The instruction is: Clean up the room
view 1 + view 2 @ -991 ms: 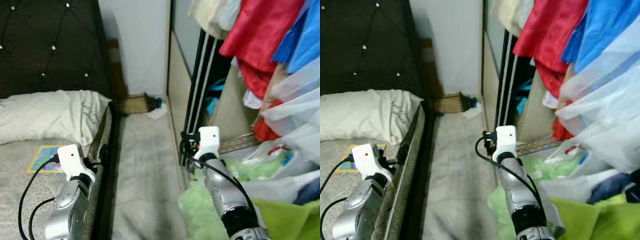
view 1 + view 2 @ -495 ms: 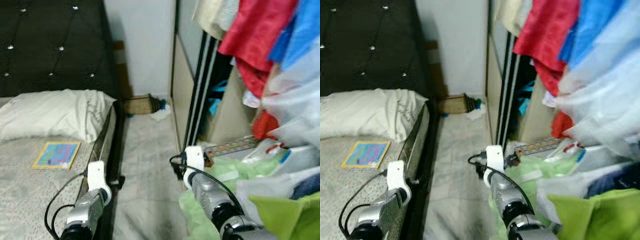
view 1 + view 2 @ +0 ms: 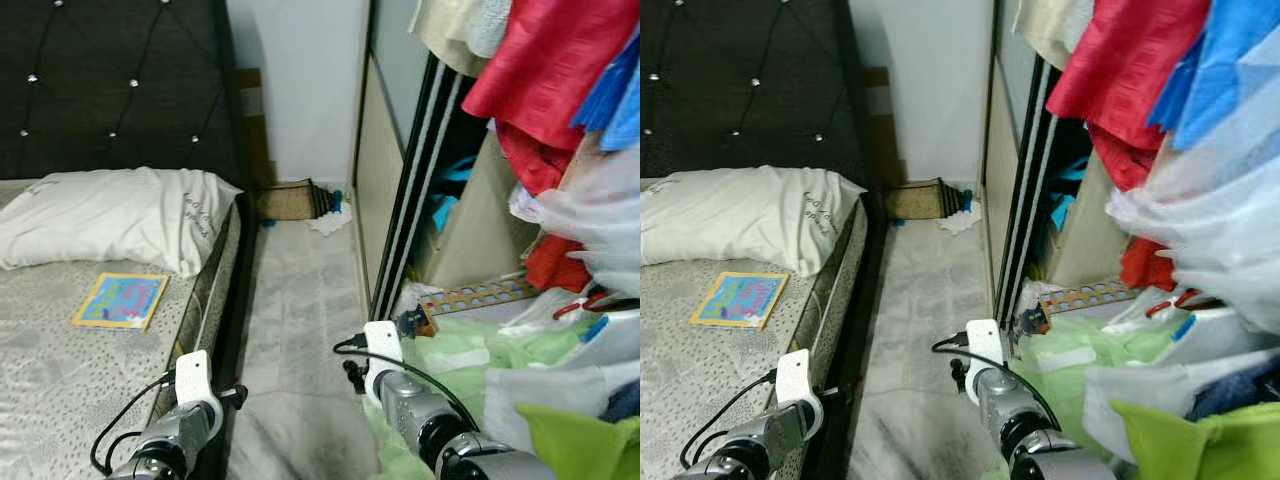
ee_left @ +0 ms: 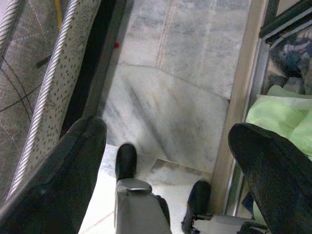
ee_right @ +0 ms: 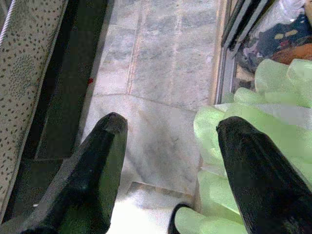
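A colourful booklet (image 3: 121, 300) lies flat on the grey mattress (image 3: 60, 360), just in front of a white pillow (image 3: 120, 215). At the far end of the floor aisle a brown rolled mat (image 3: 290, 200) lies next to a crumpled white scrap (image 3: 328, 220). Both arms hang low at the bottom of the head views: the left arm (image 3: 185, 420) by the bed's edge, the right arm (image 3: 400, 395) by the green bags. My left gripper (image 4: 170, 161) is open above the marble floor, holding nothing. My right gripper (image 5: 170, 156) is open too, with floor and green plastic beyond it.
A narrow marble floor aisle (image 3: 300, 300) runs between the bed frame (image 3: 238, 290) and the wardrobe's sliding door (image 3: 395, 200). Red and blue clothes (image 3: 550, 80) hang on the right. Green plastic bags (image 3: 470, 350) and clutter spill out at the wardrobe's foot. A dark tufted headboard (image 3: 110, 80) stands behind the pillow.
Both arms have dropped from mid-frame to the bottom of the head views. The camera has shifted, bringing more of the bed and floor into sight.
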You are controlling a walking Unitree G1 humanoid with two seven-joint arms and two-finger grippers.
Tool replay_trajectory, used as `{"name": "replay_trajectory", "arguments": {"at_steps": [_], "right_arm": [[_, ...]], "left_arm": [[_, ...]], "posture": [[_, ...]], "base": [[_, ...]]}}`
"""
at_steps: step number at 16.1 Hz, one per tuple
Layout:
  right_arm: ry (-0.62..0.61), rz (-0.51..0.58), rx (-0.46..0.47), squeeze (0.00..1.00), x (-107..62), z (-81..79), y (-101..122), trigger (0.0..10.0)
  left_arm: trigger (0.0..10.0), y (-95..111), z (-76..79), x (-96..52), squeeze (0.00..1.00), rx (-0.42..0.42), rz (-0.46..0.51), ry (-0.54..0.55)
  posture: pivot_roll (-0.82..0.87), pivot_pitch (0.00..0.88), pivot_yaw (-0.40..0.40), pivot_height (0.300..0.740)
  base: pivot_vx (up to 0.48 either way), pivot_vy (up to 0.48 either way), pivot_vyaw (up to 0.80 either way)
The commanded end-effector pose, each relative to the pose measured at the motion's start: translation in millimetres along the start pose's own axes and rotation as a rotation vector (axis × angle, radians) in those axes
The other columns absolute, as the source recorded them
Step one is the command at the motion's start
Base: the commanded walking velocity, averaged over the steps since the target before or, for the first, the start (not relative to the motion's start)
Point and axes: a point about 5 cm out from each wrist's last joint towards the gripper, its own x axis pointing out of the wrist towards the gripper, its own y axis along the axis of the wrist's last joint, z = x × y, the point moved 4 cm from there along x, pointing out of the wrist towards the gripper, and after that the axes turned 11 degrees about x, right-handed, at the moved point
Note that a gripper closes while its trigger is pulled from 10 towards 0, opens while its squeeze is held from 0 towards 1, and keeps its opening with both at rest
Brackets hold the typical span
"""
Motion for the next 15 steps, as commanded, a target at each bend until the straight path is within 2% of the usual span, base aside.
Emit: {"name": "replay_trajectory", "arguments": {"at_steps": [1,4,9,11,15], "right_arm": [[-0.007,0.008,0.008,0.00,0.3,0.5,5,10.0],[-0.018,0.023,0.009,0.00,0.3,2.6,9,10.0],[-0.018,0.033,-0.007,0.00,0.4,2.2,12,10.0],[-0.026,0.036,-0.006,0.00,0.4,3.2,13,10.0],[-0.095,0.069,0.040,0.00,-0.5,17.5,20,10.0]], "left_arm": [[10.0,5,1.1,0.3,0.00,0.010,0.014,-0.003],[10.0,5,4.6,0.8,0.00,0.009,0.003,-0.019],[10.0,9,7.4,1.2,0.00,0.001,0.017,-0.024],[10.0,9,7.5,1.3,0.00,0.003,0.017,-0.025],[10.0,6,19.1,1.8,0.00,0.107,-0.026,-0.086]], "posture": [[-0.07,0.000,0.005,0.740],[-0.08,0.000,0.009,0.740],[-0.07,0.000,0.002,0.740],[-0.07,0.000,0.002,0.740],[-0.08,0.000,0.004,0.740]], "base": [[0.000,0.000,0.00],[0.000,0.190,0.00],[0.000,0.453,0.00],[0.000,0.156,0.00],[0.000,0.000,0.00]]}}
